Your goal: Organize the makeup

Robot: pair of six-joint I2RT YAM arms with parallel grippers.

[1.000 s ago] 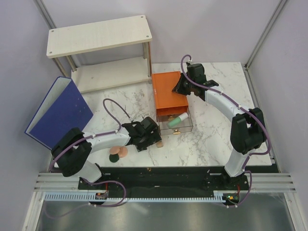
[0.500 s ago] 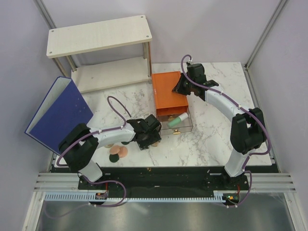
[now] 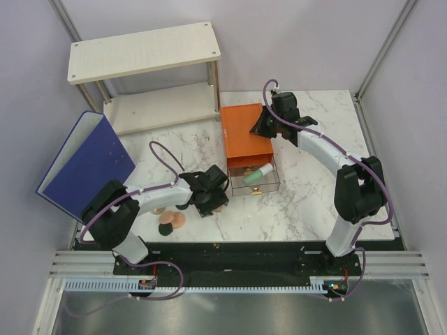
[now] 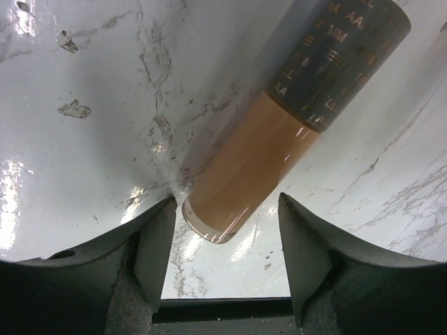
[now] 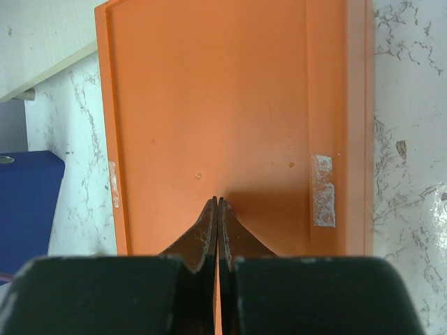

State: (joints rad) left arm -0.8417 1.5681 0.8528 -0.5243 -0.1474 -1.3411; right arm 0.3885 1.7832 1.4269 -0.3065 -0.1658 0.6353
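Note:
A peach tube point(image 4: 244, 164) with a dark lettered cap point(image 4: 335, 59) lies on the marble. Its flat end sits between the fingers of my left gripper point(image 4: 227, 197), close to the left finger point(image 4: 157, 241) and apart from the right one point(image 4: 304, 248), so the jaws stand open around it. From above, that gripper point(image 3: 209, 195) covers the tube. My right gripper point(image 5: 218, 201) is shut and empty, its tips pressed on top of the orange drawer box point(image 5: 230, 112). A mint-green tube point(image 3: 260, 174) lies in the clear drawer point(image 3: 271, 183). Peach discs point(image 3: 173, 219) and a dark green compact point(image 3: 166, 229) lie near the left arm.
The orange box point(image 3: 244, 136) stands mid-table with its drawer pulled out toward me. A big blue binder point(image 3: 87, 164) leans at the left. A white two-level shelf point(image 3: 143, 52) stands at the back left. Marble shows to the right of the drawer.
My left gripper has shifted a little to the right and then back left over the peach tube, which it now covers from above. The right arm has not moved.

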